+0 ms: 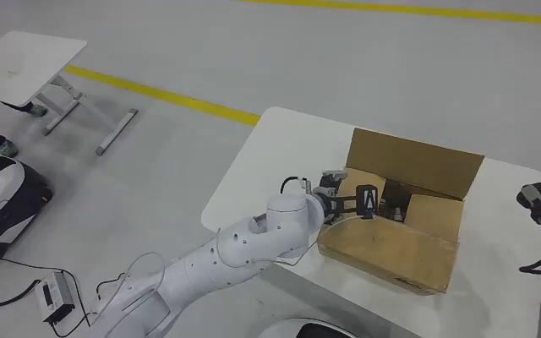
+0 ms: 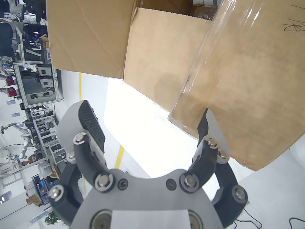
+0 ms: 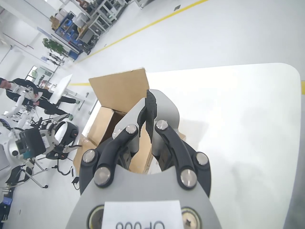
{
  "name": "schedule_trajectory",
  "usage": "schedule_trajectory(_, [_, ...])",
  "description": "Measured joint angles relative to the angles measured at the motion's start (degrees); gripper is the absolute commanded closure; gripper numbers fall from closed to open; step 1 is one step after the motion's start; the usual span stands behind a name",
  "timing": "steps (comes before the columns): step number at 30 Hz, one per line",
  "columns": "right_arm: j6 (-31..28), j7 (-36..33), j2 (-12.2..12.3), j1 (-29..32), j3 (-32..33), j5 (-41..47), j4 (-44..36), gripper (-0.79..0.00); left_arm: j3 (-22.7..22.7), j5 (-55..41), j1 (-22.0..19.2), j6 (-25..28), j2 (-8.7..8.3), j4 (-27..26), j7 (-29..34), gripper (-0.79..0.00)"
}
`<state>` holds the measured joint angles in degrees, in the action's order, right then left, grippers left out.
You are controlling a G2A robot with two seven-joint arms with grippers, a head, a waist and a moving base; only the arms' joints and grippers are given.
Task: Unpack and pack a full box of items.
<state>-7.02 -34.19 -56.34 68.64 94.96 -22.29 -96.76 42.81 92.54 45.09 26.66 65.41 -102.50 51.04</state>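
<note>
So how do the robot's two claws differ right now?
The left gripper is open, its fingers spread wide; the right gripper is shut, its pads pressed together. The left gripper is close up at the cardboard box, by its corner; the right gripper sits away from the box, over the white table. Both hold nothing and share the same build: grey plates and black ribbed pads.
</note>
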Motion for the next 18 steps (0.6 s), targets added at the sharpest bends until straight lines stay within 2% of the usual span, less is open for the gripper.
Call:
schedule_trajectory(9, [0.7, 0.1, -1.2, -14.6, -11.2, -3.8, 13.8, 0.000, 1.8, 0.3, 1.4, 1.1, 0.26, -1.1, 1.0, -0.785])
schedule_trajectory(14, [-0.6, 0.2, -2.0, -19.6, -15.3, -4.0, 19.1, 0.000, 3.6, 0.2, 2.6, 1.8, 0.12, -1.7, 1.2, -0.785])
schedule_trajectory(18, [-4.2, -0.6, -2.4, -21.8, -17.2, -2.8, 21.3, 0.000, 4.7, 0.3, 3.2, 2.3, 0.11, -1.6, 1.0, -0.785])
